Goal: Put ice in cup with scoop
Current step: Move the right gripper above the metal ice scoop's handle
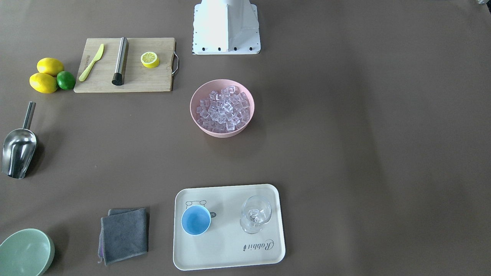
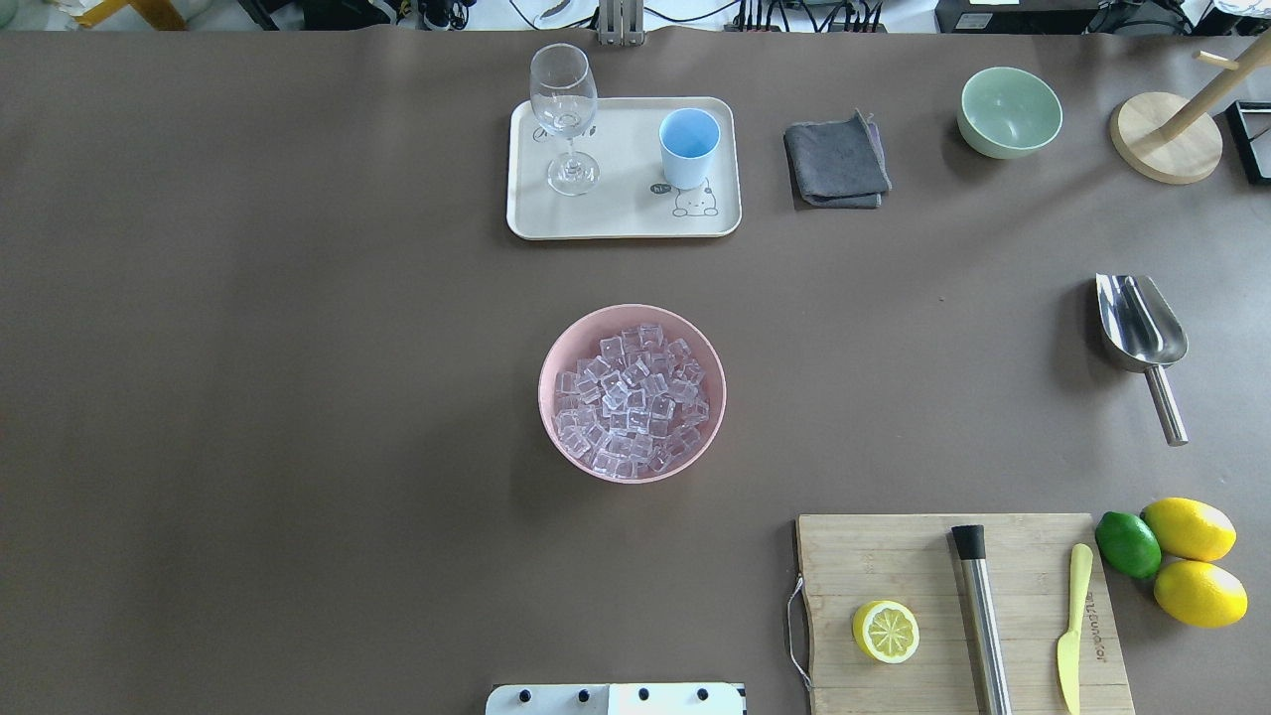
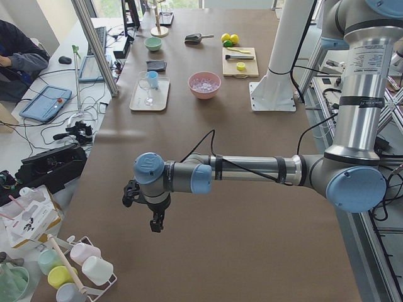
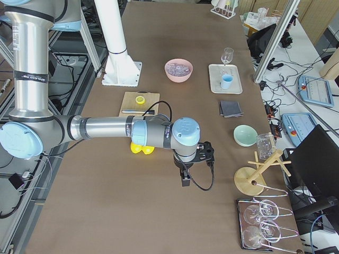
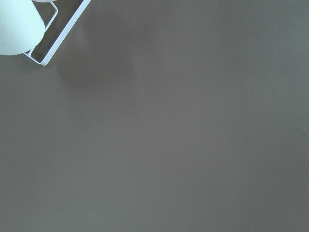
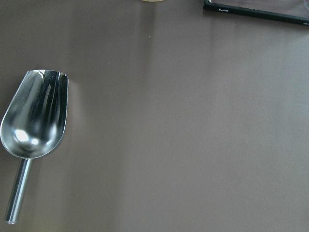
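The ice [image 2: 632,392] is a heap of clear cubes in a pink bowl [image 2: 544,387] at the table's middle. The light-blue cup [image 2: 689,147] stands upright on a cream tray [image 2: 616,214], beside a clear stemmed glass [image 2: 564,109]. The steel scoop [image 2: 1142,323] lies on the table to the right, and also shows in the right wrist view [image 6: 36,116], trough up, handle toward the view's bottom. My left gripper [image 3: 154,223] hangs over bare table far to the left. My right gripper [image 4: 185,180] hangs far to the right. I cannot tell whether either is open.
A cutting board [image 2: 1023,556] holds a lemon half [image 2: 886,632], a steel cylinder [image 2: 983,626] and a yellow knife [image 2: 1070,626]. Two lemons [image 2: 1192,528] and a lime [image 2: 1128,544] lie beside it. A grey cloth [image 2: 836,161], green bowl [image 2: 1009,111] and wooden stand [image 2: 1164,144] sit at the far edge.
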Available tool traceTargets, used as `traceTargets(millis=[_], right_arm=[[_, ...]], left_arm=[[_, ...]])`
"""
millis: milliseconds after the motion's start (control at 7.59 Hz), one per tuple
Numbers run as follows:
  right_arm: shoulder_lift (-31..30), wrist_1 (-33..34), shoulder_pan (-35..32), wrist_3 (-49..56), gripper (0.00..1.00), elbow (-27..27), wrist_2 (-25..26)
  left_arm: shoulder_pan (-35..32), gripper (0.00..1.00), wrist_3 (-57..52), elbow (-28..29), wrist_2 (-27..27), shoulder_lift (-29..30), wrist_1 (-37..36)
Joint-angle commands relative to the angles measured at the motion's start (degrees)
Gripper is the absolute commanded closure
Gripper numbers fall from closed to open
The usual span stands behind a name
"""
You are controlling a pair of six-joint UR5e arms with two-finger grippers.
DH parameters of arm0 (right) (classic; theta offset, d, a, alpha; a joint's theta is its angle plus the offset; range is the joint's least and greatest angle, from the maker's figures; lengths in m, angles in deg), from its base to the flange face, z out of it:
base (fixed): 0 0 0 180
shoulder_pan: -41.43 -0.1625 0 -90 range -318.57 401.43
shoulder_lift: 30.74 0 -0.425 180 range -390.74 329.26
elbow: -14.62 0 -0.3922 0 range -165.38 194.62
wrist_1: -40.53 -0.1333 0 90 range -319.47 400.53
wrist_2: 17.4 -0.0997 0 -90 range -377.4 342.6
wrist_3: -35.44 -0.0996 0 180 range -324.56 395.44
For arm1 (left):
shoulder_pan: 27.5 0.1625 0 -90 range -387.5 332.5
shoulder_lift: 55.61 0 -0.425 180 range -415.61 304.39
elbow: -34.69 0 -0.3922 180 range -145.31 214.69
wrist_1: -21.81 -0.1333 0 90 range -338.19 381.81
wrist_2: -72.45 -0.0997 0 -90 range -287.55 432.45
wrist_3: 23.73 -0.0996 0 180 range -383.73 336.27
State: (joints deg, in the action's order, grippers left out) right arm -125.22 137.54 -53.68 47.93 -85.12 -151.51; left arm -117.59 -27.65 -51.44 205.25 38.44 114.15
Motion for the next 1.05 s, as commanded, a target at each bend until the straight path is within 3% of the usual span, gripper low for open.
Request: traceTargets(millis=[0, 658, 922], right_arm=[[-0.1, -0.2, 0.0, -3.0, 0.00, 0.1, -1.8], [-0.1, -0.2, 0.1, -3.2, 0.00, 1.6, -1.9], [0.4, -0.2, 1.7, -3.5, 0.00, -0.5, -2.7]], left_arm=[[0.1, 0.02, 0.0, 0.1, 0.0, 0.1, 0.1], [0.1, 0.02, 0.1, -0.1, 0.0, 0.0, 0.1], [0.1, 0.02, 0.1, 0.1, 0.0, 0.0, 0.1]])
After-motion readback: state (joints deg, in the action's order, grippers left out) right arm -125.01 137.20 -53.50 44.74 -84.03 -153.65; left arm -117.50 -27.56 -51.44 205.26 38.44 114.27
